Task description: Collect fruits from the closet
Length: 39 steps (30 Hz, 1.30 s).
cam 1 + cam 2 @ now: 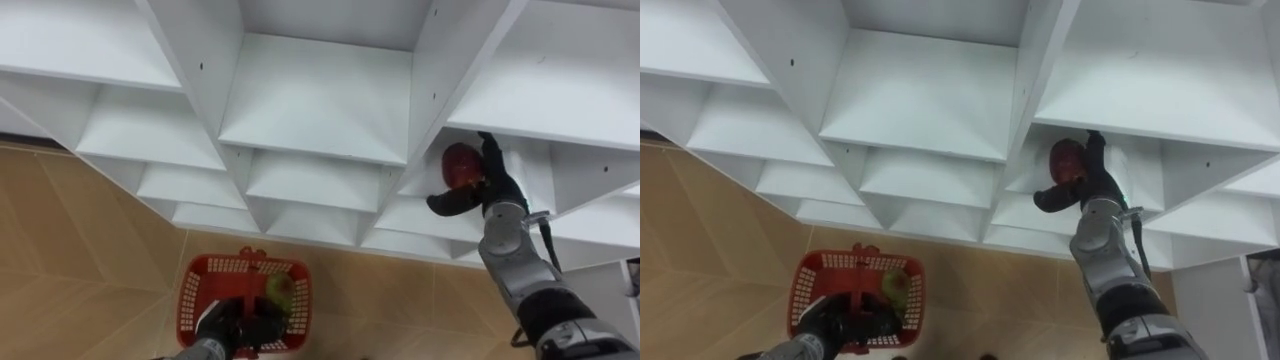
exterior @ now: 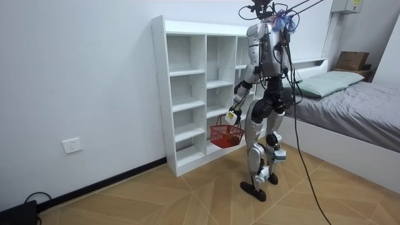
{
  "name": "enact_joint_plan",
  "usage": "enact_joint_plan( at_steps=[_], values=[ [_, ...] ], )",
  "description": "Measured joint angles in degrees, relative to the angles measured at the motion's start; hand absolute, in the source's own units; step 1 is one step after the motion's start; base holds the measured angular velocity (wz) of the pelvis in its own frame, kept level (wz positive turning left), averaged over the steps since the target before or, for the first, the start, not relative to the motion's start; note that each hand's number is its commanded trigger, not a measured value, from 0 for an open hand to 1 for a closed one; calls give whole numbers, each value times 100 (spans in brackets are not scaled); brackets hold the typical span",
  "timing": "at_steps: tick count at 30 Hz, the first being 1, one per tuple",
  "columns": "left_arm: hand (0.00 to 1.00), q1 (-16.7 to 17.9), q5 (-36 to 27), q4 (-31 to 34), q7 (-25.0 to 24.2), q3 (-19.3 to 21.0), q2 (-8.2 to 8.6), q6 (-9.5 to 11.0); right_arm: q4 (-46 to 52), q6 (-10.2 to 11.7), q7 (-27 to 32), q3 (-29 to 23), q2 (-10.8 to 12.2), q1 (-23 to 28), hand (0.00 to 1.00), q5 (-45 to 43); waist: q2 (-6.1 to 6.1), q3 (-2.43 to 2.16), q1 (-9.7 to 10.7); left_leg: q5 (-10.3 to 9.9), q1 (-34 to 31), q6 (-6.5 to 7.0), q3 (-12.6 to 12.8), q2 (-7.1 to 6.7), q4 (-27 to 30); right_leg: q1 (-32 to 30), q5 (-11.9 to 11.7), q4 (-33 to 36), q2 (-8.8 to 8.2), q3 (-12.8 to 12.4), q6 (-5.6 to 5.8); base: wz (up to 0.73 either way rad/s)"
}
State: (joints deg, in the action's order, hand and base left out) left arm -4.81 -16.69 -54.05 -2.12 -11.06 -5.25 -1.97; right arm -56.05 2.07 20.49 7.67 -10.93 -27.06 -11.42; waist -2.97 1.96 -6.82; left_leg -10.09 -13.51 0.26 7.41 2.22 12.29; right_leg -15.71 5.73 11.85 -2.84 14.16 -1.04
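- A red fruit [image 1: 460, 165] is seen inside a cubby of the white closet [image 1: 320, 100], on the robot's right side. It cannot be told whether the fruit is touching the shelf or is just above it.
- The fruit is not yet held by the right hand [image 1: 492, 188], which is open around it. The fingers [image 1: 488, 150] are stretched past it and the thumb is held out beside it, most likely so that it can be gripped and pulled out.
- The right arm is stretched far forward, it seems, because the fruit sits well inside the cubby.
- A green fruit [image 1: 279, 292] is lying in the red basket [image 1: 200, 272], so part of the job looks done.
- The basket is hung low over the wooden floor [image 1: 80, 230]. Its handle is gripped by the curled fingers of the left hand [image 1: 225, 325]. It is probably kept below the shelves so that the red fruit can be put into it next.
- In the room view the robot is stood close to the closet, with a bed [image 2: 350, 106] behind it.
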Motion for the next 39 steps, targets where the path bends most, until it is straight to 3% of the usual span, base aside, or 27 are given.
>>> enact_joint_plan(
  at_steps=[15,16,17,18,19,28,39],
  values=[
    [100,-4,-5,9,20,-64,-27,-2,-28,-21,-15,-2,-19,-58,0,15,2,-2,-1,6,-98,10,1,-3,84,-92,0,86,-1,19,-1,0],
    [100,-4,-4,9,20,-69,-27,-2,-28,-23,-15,-2,-18,-61,24,3,3,-2,-3,6,-101,10,1,-3,88,-94,0,88,-1,19,-1,0],
    [100,-4,-4,9,20,-77,-27,-2,-28,-23,-15,-2,-19,-62,24,0,4,-3,-4,6,-104,10,1,-3,93,-95,-1,90,-1,20,-2,0],
    [100,-4,-4,9,20,-84,-27,-2,-28,-23,-15,-2,-19,-62,81,0,5,-3,-4,6,-105,10,1,-3,95,-95,-1,90,-1,21,-2,0],
    [100,-4,-4,10,19,-97,-27,-2,-28,-23,-15,-2,-18,-62,100,-1,6,-4,-4,6,-108,10,1,-3,100,-96,-1,91,-1,22,-3,0],
    [100,-5,-4,9,15,-103,-27,-1,-23,-25,54,-9,-192,-142,100,-16,6,-7,-10,7,-100,9,5,0,126,-97,-8,127,0,18,-13,0],
    [100,-7,-3,9,-89,-96,-69,-1,-23,-37,-74,5,-194,-116,100,-40,6,-7,-93,16,-96,18,14,-1,157,-109,-12,181,-15,16,-20,0]
  ],
)
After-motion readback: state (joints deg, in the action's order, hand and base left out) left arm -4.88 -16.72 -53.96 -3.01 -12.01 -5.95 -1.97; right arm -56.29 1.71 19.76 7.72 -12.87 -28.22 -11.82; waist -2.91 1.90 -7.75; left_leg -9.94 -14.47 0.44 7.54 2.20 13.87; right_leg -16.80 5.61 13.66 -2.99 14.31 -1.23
